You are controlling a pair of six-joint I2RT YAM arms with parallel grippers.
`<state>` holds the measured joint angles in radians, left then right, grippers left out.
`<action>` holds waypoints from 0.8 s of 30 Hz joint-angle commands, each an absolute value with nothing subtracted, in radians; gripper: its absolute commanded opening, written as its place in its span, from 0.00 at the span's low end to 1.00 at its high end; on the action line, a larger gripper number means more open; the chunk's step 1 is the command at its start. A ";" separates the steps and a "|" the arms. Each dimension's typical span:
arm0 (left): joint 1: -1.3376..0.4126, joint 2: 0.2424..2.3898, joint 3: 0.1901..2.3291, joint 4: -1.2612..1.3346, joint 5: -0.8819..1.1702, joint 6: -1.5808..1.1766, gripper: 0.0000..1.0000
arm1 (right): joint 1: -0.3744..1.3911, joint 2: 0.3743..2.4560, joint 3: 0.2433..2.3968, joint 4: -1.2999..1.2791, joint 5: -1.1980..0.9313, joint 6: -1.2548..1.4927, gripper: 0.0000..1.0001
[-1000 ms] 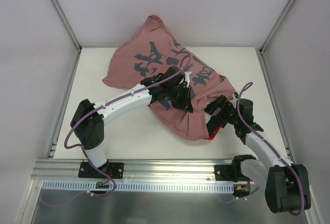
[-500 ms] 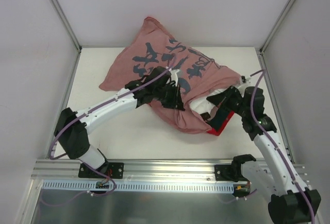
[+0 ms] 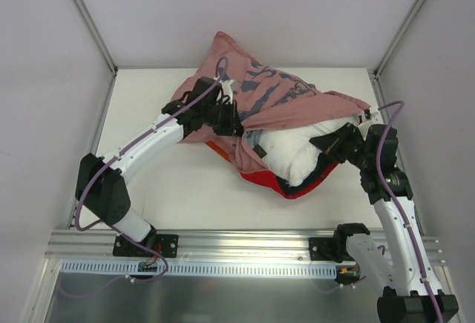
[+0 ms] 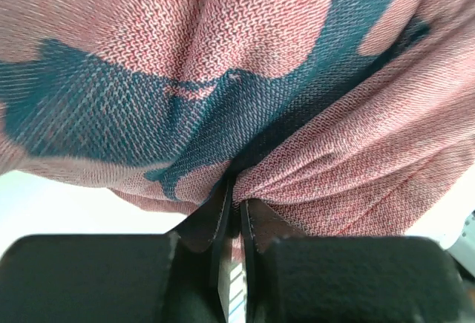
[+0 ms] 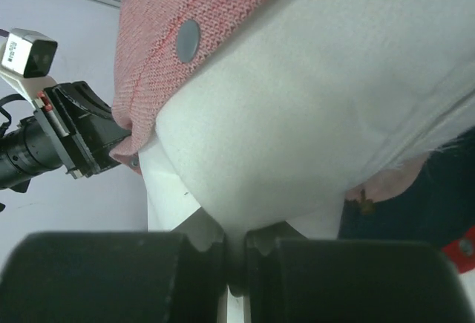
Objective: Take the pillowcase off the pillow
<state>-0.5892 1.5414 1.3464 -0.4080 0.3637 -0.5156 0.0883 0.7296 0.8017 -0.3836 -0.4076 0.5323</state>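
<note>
right now the pillowcase (image 3: 297, 96) sits in the upper middle of the top view on the pale counter (image 3: 141, 108). its faded pink side is up, showing dark blue characters. its long axis slants from a raised corner at upper left down to a pulled-out corner at the right. the white pillow (image 3: 293, 152) bulges out of the cover's open mouth at lower centre, lying roughly left to right across the frame, and a strip of bright red fabric curls under its near edge. the left gripper (image 3: 231, 120) is clamped on a bunched fold at the pillowcase's left side, and the wrist view shows cloth pinched between the closed fingers. the right gripper (image 3: 329, 145) is pinched tight on the pillow's white right end, where the pink hem and a grey snap (image 5: 188, 38) sit just above it.
</note>
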 commanded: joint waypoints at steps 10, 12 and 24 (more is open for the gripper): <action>-0.686 1.410 1.371 -0.537 0.350 -0.468 0.99 | 0.084 0.816 0.950 -0.193 -0.426 0.604 0.01; -0.698 1.391 1.381 -0.548 0.316 -0.471 0.99 | 0.092 0.821 0.948 -0.195 -0.429 0.607 0.01; -0.813 1.425 1.564 -0.589 0.095 -0.370 0.99 | 0.130 0.765 0.899 -0.250 -0.420 0.591 0.01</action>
<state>-0.7841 1.3972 1.4815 -0.5812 0.1715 -0.4343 0.1261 0.8120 0.8749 -0.3389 -0.4065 0.5789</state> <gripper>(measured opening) 0.986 0.062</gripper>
